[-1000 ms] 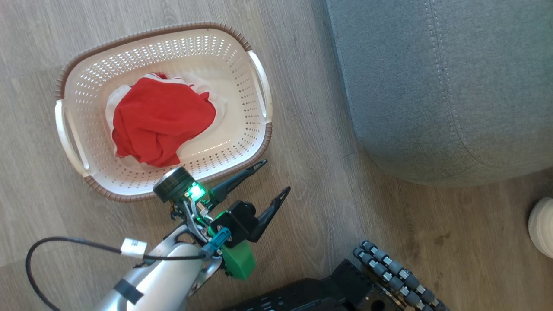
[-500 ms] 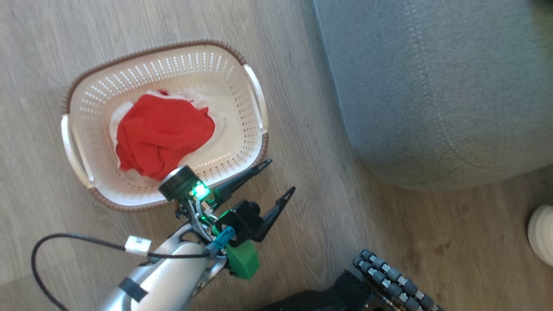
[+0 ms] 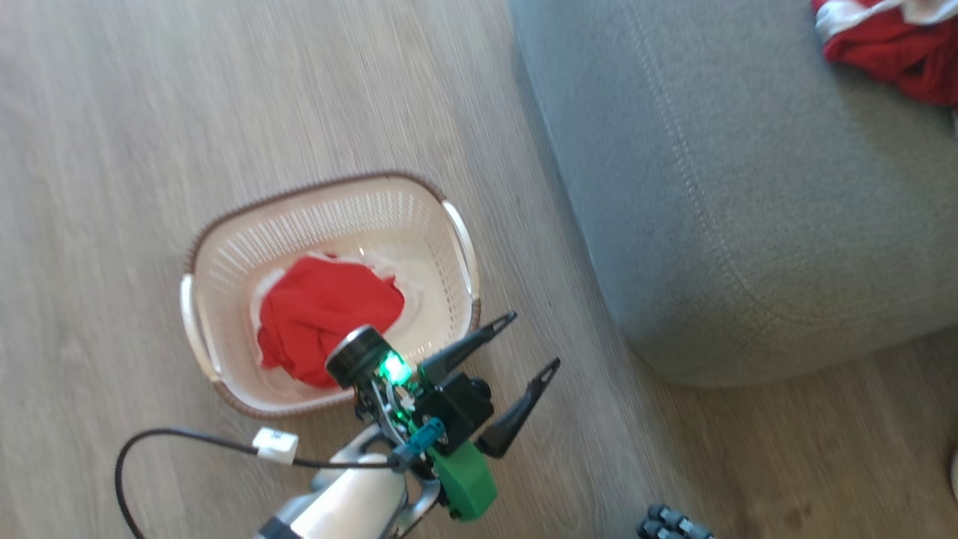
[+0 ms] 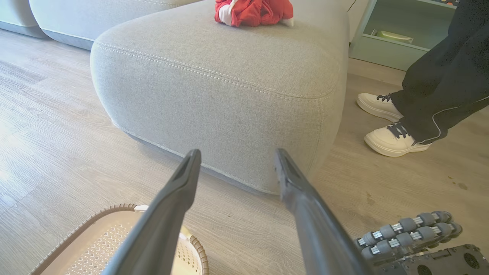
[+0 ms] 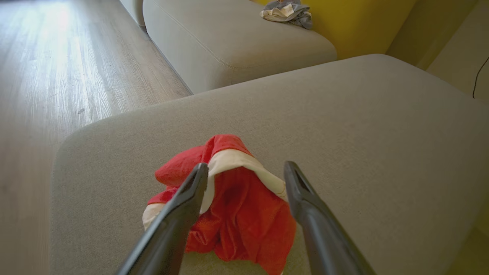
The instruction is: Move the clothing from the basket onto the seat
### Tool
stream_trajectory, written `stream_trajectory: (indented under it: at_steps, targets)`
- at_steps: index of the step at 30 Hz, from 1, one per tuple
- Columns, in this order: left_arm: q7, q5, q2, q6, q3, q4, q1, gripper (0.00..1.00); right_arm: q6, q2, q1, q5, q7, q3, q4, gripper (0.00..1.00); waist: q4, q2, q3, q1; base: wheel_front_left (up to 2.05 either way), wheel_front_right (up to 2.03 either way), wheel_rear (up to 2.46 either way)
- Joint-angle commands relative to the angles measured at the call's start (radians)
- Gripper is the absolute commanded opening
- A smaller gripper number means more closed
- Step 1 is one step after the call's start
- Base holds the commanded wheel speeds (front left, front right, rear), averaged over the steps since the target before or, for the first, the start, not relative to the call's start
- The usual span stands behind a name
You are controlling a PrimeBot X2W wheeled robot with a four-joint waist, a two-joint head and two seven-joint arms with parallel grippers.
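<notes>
While the right end effector (image 5: 245, 165) is hanging apart after just letting go, one red garment (image 5: 237, 214) is lying on the far-right seat (image 5: 363, 133); the other garment (image 3: 322, 314) is waiting in the near-left basket (image 3: 224, 277) beside the spread left end effector (image 3: 534, 339).

A living room in a home. Straight ahead of the left gripper (image 4: 237, 152) sits a large grey upholstered seat (image 4: 214, 88) with stitched seams, and further sofa sections (image 5: 229, 42) of the same fabric stretch beyond the right gripper (image 5: 246, 165), with a yellow surface (image 5: 359, 23) behind them. Wood-look plank flooring (image 4: 49, 126) runs under everything. A perforated laundry basket (image 4: 91, 250) stands on it just below the left gripper, red clothing (image 5: 237, 206) lies on the seat under the right one, and a pale green shelf unit (image 4: 397, 51) stands far to the right of the left gripper
</notes>
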Motion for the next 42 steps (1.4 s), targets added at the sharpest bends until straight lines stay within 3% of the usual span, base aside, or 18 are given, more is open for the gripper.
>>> stream_trajectory:
  at_steps: [1, 14, 22, 26, 32, 42]
  targets:
    - [-0.01, -0.006, -0.008, 0.006, 0.032, -0.027, 0.001, 1.0, 0.0, -0.022, 0.013, 0.006, 0.001, 0.018, -0.034, 1.0, 0.02, -0.0001, -0.068, 0.0, 0.0, 0.0, 0.0]
    - [-0.01, -0.033, -0.058, 0.044, 0.159, -0.045, 0.072, 1.0, 0.0, -0.047, 0.14, 0.106, -0.092, 0.248, -0.224, 1.0, 0.082, -0.0001, -0.28, 0.0, 0.0, 0.0, 0.0]
    - [-0.01, -0.055, -0.076, 0.074, 0.265, -0.033, 0.131, 1.0, 0.0, -0.084, 0.324, 0.228, -0.139, 0.382, -0.478, 1.0, 0.134, -0.0001, -0.363, 0.0, 0.0, 0.0, 0.0]
    - [-0.01, -0.063, -0.08, 0.084, 0.314, -0.047, 0.149, 1.0, 0.0, -0.083, 0.421, 0.242, -0.14, 0.332, -0.639, 1.0, 0.153, -0.0001, -0.378, 0.0, 0.0, 0.0, 0.0]
    - [-0.01, -0.068, -0.083, 0.1, 0.388, -0.062, 0.171, 1.0, 0.0, -0.007, 0.581, 0.163, -0.14, 0.258, -0.805, 1.0, 0.185, -0.0001, -0.391, 0.0, 0.0, 0.0, 0.0]
    - [-0.01, -0.069, -0.084, 0.216, 0.484, -0.107, 0.216, 1.0, 0.0, 0.11, 0.81, 0.045, -0.14, 0.154, -1.002, 1.0, 0.236, -0.0001, -0.408, 0.0, 0.0, 0.0, 0.0]
